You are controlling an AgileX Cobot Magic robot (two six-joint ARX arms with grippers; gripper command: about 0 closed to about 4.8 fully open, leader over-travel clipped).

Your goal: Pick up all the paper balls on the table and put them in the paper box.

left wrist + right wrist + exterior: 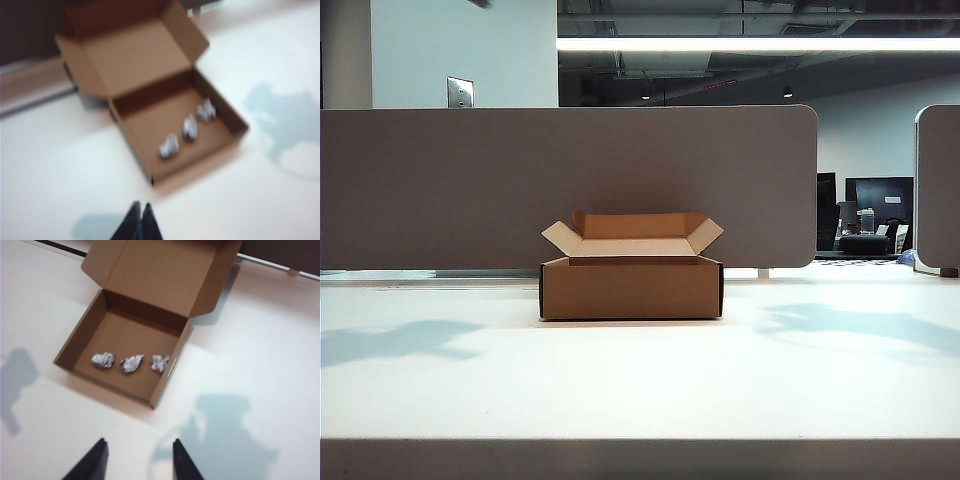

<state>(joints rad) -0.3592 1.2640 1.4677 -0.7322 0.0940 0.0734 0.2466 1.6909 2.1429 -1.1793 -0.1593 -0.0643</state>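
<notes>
Verification is the step in hand, by judgement: all three paper balls (131, 362) lie in a row on the floor of the paper box (165, 376), and no wad shows on the table (640, 385) in any view. To do this step well, hold both arms high and clear of the upright flaps, scan the tabletop to each side of the box for a stray wad, and avoid descending toward the box, since a knock on a side wall could shift it. The left gripper (139, 206) hangs above bare table just in front of the box's near wall, its two dark fingers pressed together with nothing between them; that view is blurred. The right gripper (139, 445) also hangs above bare table in front of the box, its fingers parted and empty. The balls lie beyond both grippers, well apart from them, inside the box.
</notes>
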